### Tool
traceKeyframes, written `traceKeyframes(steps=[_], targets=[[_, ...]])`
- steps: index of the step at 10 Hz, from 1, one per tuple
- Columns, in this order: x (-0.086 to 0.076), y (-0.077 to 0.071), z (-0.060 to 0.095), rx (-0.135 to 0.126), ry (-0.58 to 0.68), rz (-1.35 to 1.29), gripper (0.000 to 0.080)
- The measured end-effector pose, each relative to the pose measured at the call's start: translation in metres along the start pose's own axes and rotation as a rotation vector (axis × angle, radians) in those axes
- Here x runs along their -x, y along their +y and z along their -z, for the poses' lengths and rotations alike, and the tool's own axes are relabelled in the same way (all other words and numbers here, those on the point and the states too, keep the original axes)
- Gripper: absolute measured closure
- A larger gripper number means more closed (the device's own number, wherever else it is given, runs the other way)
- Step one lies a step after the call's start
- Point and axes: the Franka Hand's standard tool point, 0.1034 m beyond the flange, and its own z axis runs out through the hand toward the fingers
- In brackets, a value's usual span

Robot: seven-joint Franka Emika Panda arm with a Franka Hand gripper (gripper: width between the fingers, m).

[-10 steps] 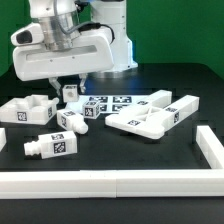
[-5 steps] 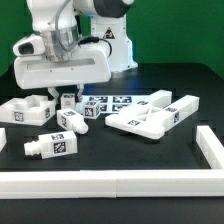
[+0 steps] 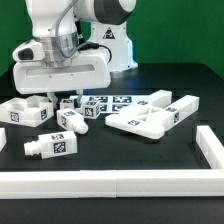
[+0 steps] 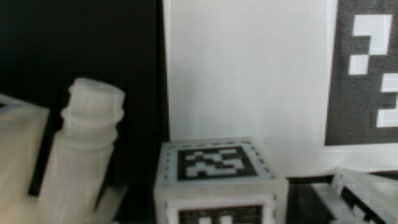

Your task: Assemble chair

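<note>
The gripper (image 3: 60, 95) points almost straight down, about a third open. In the exterior view its own wide housing hides all but the tips of the jaws, and the wrist view shows none clearly. Just under the claw, the tagged block (image 4: 217, 172) is soft-edged and cut off by the picture's edge, and we cannot read its lower tag. Beside it the pegged leg (image 4: 86, 140) is blurred and cropped too. Beyond the claw, the marker board (image 4: 249, 70) shows one tag, half cut away.

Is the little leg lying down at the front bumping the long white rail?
Apart. The exterior view shows a strip of bare black table between the lying leg and the rail.
</note>
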Motion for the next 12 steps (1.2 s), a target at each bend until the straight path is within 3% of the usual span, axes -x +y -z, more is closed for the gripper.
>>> traceKeyframes(steps=[1,2,4,5,6,10,11,12], targets=[[-0.001,-0.005,0.008,-0.025,-0.011,-0.005,0.0336],[-0.003,-0.005,0.019,-0.039,-0.006,-0.009,0.0211],[-0.007,0.002,0.040,-0.079,-0.018,-0.022,0.0163],[-0.012,0.012,0.048,-0.074,-0.007,-0.018,0.0152],[-0.011,0.020,0.049,-0.075,-0.003,0.001,0.0152],[-0.010,0.020,0.048,-0.080,-0.009,0.002,0.0151],[-0.003,0.039,0.053,-0.111,-0.031,-0.020,0.0151],[0.000,0.069,0.058,-0.098,-0.022,-0.073,0.0151]])
